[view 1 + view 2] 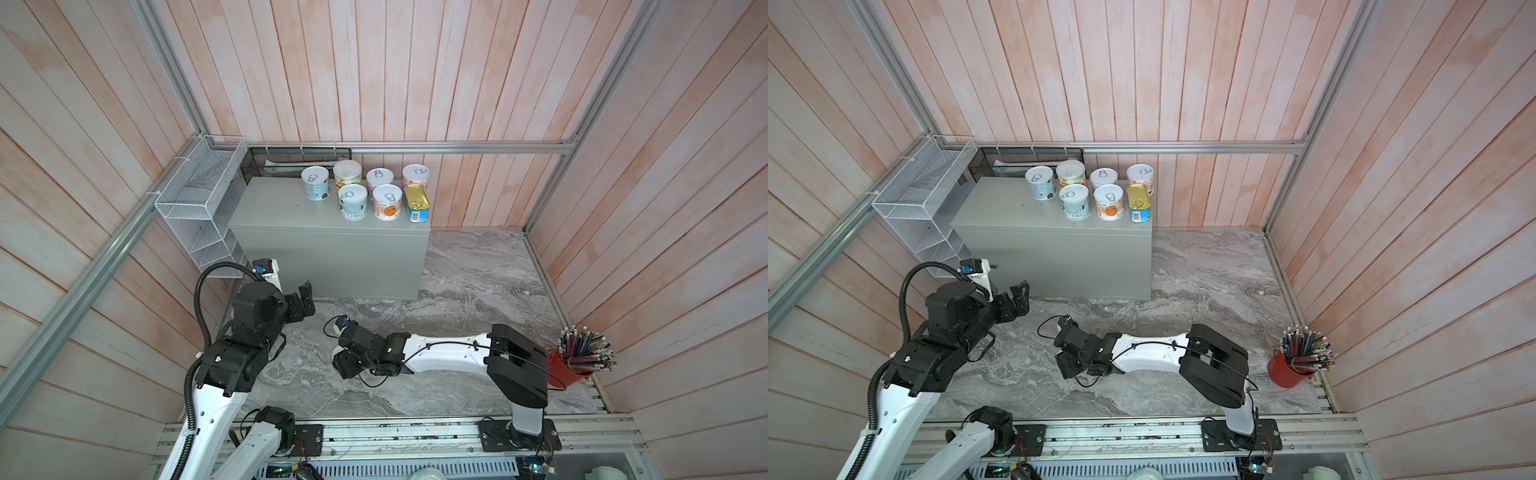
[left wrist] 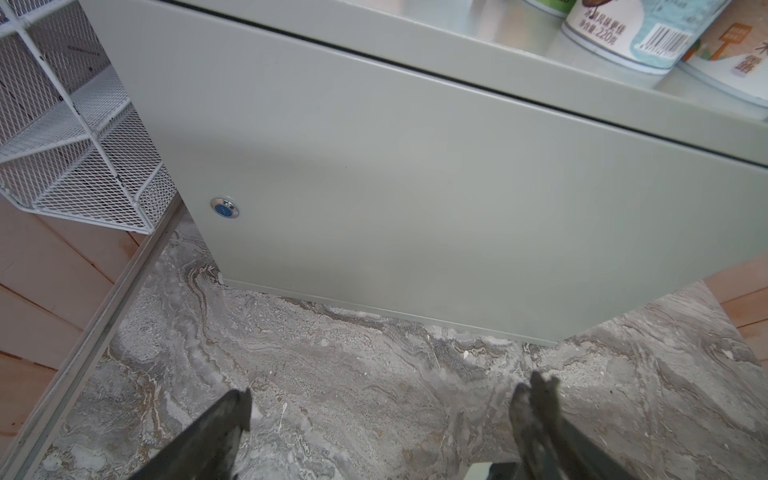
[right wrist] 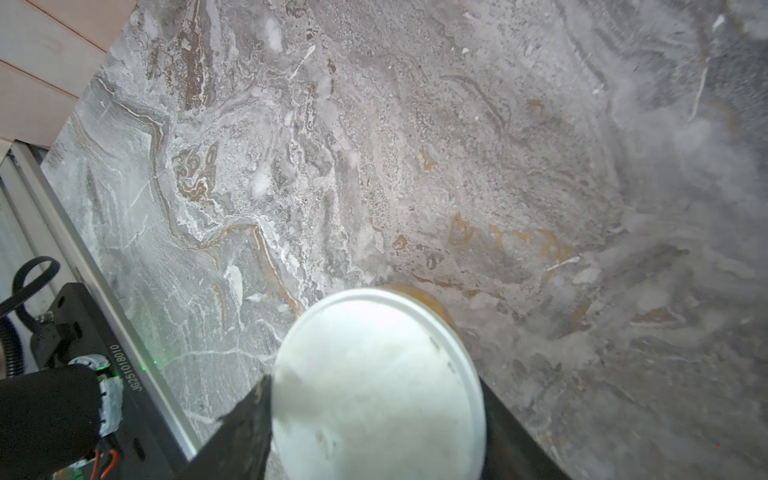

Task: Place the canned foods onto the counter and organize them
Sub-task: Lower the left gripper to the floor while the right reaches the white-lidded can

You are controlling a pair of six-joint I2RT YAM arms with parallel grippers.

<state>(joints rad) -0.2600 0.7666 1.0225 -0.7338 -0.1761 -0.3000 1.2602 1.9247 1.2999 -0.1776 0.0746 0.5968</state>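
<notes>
Right hand (image 3: 376, 390) clasps the last can (image 3: 365, 328) on the marble surface (image 3: 374, 145), near the middle of the scene and well apart from the worktop (image 1: 282, 208); its fingers (image 3: 249, 411) lie against two opposite sides of the can just under the pale lid, though I cannot tell how firm the pinch is; the top views hide the can beneath the hand. Left hand (image 2: 390, 395) hangs spread and empty by the near left foot of the worktop. Six round cans (image 1: 353, 202) and the blue tin (image 1: 417, 203) stand in two rows on the far right part of the worktop; its left half is bare.

The step in hand looks like the pick-up and carry. To do it well, the pinch should sit on the can's wall and not on the smooth lid, which could slip; the lift should go straight up, higher than the worktop's edge, before any travel to the far side; the can should come down upright just left of the leftmost can (image 1: 316, 188) without nudging it; the hand should let go only once the base sits flat; the path should pass right of the left hand.
</notes>
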